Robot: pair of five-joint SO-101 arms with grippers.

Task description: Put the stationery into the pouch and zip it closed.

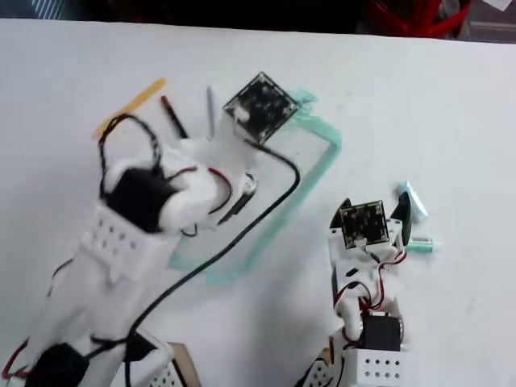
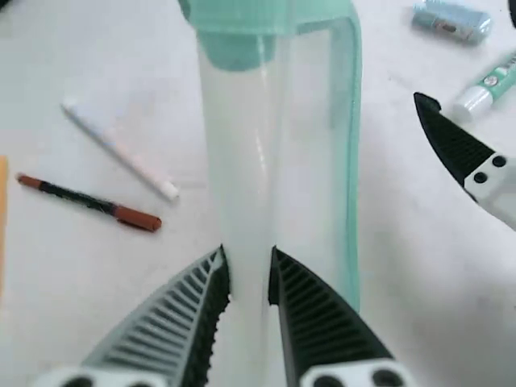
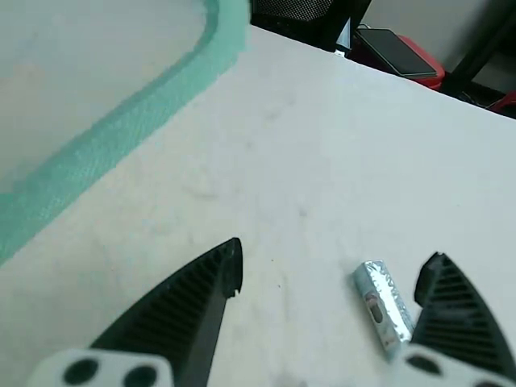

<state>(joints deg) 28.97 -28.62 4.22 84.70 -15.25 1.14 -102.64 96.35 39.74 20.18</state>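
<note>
With pouch (image 1: 329, 149) pinched in left gripper (image 2: 247, 278), centre spread right gripper (image 3: 334, 254) around eraser (image 1: 411, 196) at pouch's three o'clock, then close.

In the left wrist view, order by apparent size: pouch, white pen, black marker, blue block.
1. clear green-edged pouch
2. white pen and brown-ended black marker, alike
3. small blue wrapped block, farther

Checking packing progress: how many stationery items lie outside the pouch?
5, in the high view. Left of the pouch: yellow stick, red pen, white pen. Right of it: blue wrapped item, green-white tube. The left arm may hide more.
</note>
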